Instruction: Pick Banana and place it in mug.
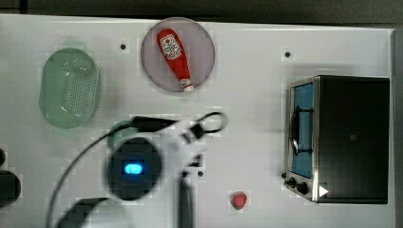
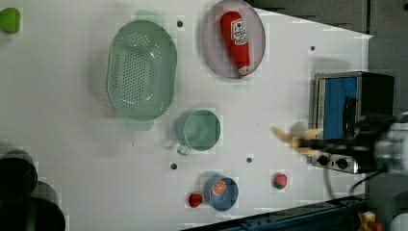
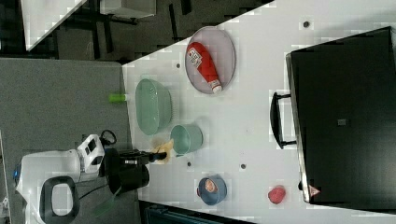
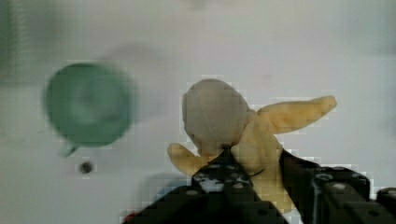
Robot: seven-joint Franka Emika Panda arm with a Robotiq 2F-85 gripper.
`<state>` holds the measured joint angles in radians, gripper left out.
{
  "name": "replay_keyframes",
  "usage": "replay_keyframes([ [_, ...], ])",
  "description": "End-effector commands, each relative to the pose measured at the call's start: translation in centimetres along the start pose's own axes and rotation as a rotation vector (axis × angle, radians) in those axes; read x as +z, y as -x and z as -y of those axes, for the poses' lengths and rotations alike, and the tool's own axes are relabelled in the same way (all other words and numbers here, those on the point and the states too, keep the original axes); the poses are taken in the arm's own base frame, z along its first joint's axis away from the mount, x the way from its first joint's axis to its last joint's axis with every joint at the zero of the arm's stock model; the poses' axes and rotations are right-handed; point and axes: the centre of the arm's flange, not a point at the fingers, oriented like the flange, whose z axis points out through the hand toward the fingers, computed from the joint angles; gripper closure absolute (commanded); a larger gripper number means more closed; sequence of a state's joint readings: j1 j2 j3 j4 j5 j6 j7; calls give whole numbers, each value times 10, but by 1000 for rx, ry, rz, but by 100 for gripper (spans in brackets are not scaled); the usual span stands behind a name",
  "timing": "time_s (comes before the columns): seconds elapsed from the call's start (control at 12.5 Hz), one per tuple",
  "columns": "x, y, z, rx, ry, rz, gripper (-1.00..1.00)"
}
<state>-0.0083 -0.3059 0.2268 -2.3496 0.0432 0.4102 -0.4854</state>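
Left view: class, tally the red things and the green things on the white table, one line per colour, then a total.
Red: 3 (red plastic ketchup bottle, small round red lump, small red strawberry-like lump)
Green: 3 (pale green perforated oval basket, translucent teal-green round mug, small bright green lump)
Total: 6

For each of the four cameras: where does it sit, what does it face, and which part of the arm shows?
Top view: overhead, straight down on the table; arm from above.
Left view: high, looking down; gripper with banana enters from the left view's right.
Right view: high, off the table's edge; arm at the right view's left.
Wrist view: on the wrist, facing down; jaws on banana, mug below.
Left and right views share mug, plate, basket.
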Motion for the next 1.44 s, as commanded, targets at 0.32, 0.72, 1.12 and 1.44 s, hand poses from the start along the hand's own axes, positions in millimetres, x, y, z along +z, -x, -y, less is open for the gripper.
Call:
replay_keyframes([
  [0.32, 56, 14, 109, 223, -67, 24, 46],
  [0.72, 128, -6, 132, 228, -119, 61, 46],
  [1.12, 181, -20, 144, 281, -189, 41, 18],
  [1.44, 164, -23, 140, 355, -193, 13, -87],
])
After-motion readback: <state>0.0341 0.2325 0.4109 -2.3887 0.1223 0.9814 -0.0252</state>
